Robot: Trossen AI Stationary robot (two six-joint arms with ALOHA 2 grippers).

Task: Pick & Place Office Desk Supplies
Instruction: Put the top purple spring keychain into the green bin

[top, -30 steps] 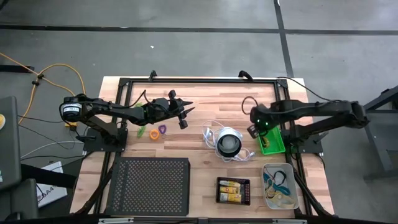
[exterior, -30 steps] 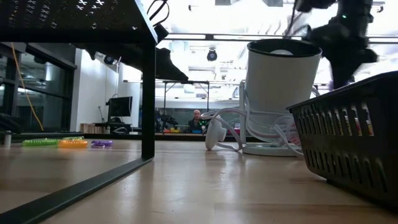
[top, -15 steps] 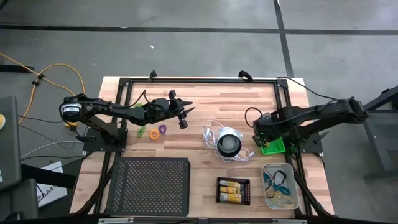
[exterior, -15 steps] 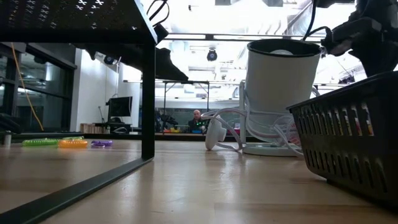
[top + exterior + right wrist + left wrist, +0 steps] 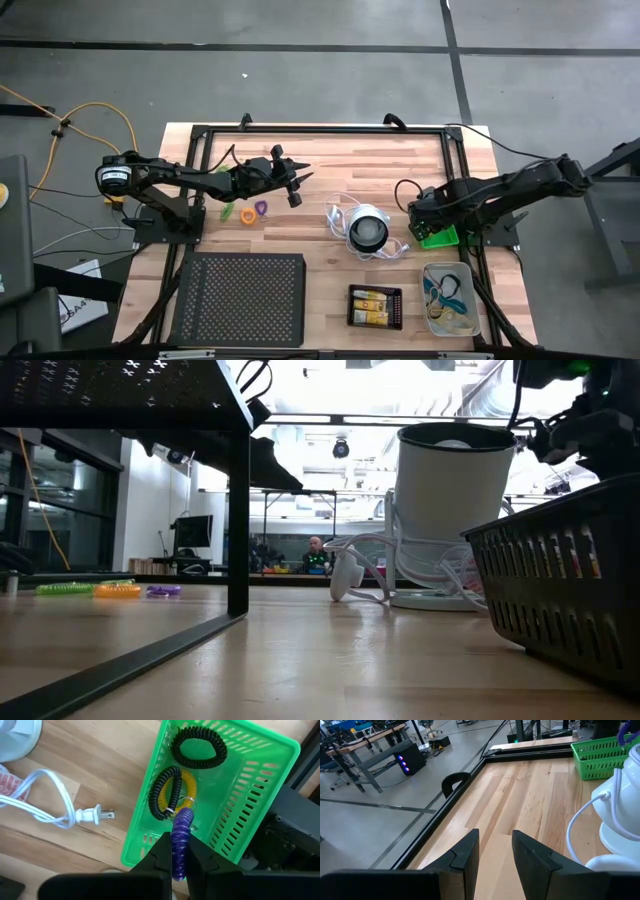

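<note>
You are in the placing step: your right hand (image 5: pixel 179 862) is clenched on a purple coil loop (image 5: pixel 181 837) and hangs over the green tray (image 5: pixel 250 795) at the worktop's (image 5: pixel 330 165) right side, where two dark coil loops (image 5: pixel 199 746) and a yellow one (image 5: pixel 186 782) already lie. The next move, as I judge it, calls for lowering a little inside the tray's walls and releasing — let go too near the rim and the loop may spring out. Your left hand (image 5: pixel 492 852) waits over the far left of the worktop, fingers apart and grasping nothing — green (image 5: pixel 228 212), orange (image 5: pixel 246 216) and purple (image 5: pixel 260 207) loops lie just beside it, not yet picked.
</note>
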